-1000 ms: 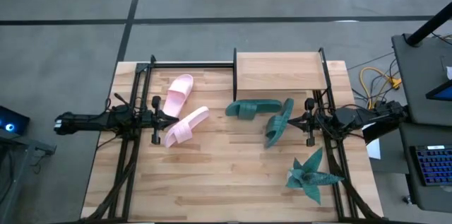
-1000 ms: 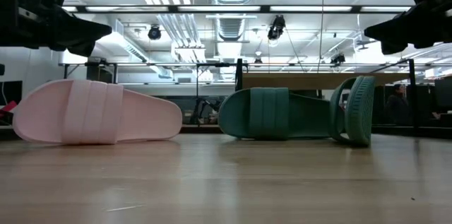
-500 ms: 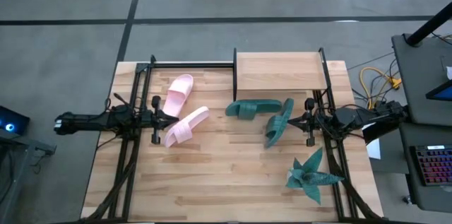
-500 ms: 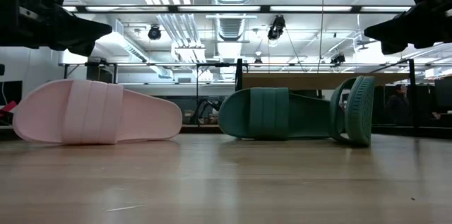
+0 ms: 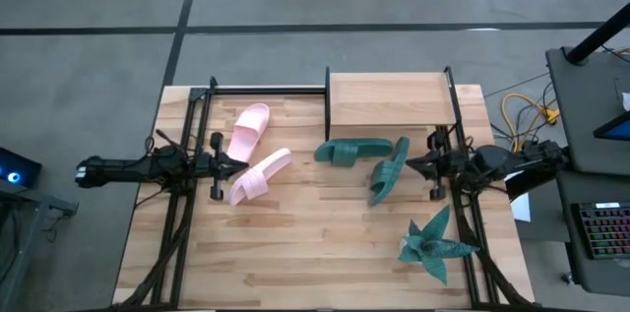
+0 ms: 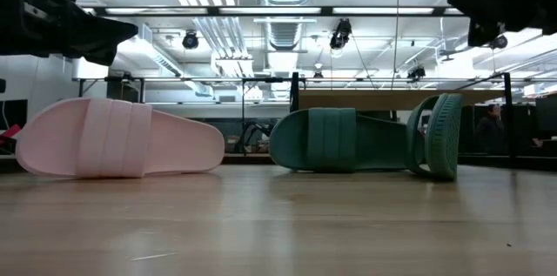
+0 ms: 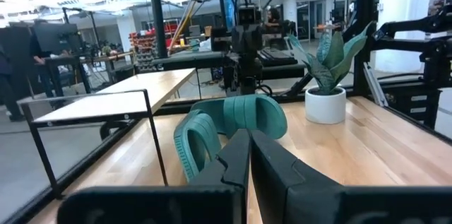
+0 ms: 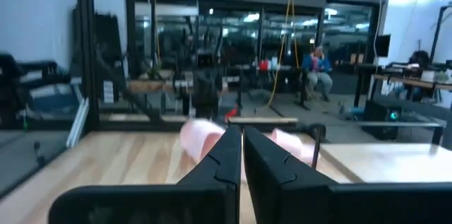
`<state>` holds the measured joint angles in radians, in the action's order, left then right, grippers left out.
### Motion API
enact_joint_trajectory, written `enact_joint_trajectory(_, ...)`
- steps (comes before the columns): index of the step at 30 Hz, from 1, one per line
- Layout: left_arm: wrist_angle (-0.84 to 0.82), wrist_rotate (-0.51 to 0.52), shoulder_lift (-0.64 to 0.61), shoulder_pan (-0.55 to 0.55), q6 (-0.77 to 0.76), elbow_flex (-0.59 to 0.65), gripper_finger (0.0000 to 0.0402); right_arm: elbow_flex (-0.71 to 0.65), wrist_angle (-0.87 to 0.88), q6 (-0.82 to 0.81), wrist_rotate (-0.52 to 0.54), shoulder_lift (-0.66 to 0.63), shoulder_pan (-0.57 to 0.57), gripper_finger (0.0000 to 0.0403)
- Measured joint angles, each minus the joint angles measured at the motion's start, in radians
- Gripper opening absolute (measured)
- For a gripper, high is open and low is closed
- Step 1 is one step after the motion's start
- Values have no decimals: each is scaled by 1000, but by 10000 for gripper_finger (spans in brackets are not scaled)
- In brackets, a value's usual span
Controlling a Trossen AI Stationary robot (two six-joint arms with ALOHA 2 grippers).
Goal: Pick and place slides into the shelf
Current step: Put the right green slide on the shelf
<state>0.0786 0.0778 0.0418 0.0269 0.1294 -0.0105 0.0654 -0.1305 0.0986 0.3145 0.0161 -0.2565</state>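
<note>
Seen from above, a wooden table [image 5: 295, 253] holds four slides. The two pink slides [image 5: 258, 175] lie at about 10 o'clock from the centre, beside the left gripper [image 5: 228, 162], whose fingers are pressed together and hold nothing. The two green slides [image 5: 352, 151] lie just in front of the shelf [image 5: 388, 100], which stands at 12 to 1 o'clock. The right gripper [image 5: 411, 164], fingers together and empty, sits at 3 o'clock beside the tilted green slide [image 5: 391, 168]. A plant [image 5: 433, 243] is at 5 o'clock.

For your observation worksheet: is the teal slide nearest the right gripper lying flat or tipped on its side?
Tipped on its side: the teal slide stands on edge, ribbed sole showing, near the right gripper.
</note>
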Motion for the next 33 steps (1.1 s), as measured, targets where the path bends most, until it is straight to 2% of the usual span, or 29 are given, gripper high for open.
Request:
enact_joint_trajectory(4, 65, 8, 0, 0, 38, 0, 0, 6, 0, -9, 6, 27, 1, 15)
enact_joint_trajectory(6, 105, 7, 0, 0, 38, 0, 0, 22, 13, 4, 47, 59, 2, 31)
enact_joint_trajectory(12, 132, -18, 2, 0, 42, 0, 0, 114, 49, 42, 79, 209, 2, 117)
enact_joint_trajectory(15, 132, -20, 4, 0, 42, 0, 0, 200, 96, 42, 79, 300, 2, 158)
enact_joint_trajectory(18, 132, -20, 4, 0, 42, 0, 0, 308, 154, 31, 78, 391, 1, 182)
enact_joint_trajectory(23, 131, -20, 11, 0, 41, 0, 0, 528, 349, -10, 77, 559, 2, 191)
enact_joint_trajectory(33, 132, -21, 15, -1, 41, 1, 0, 946, 933, -165, 78, 939, 2, 189)
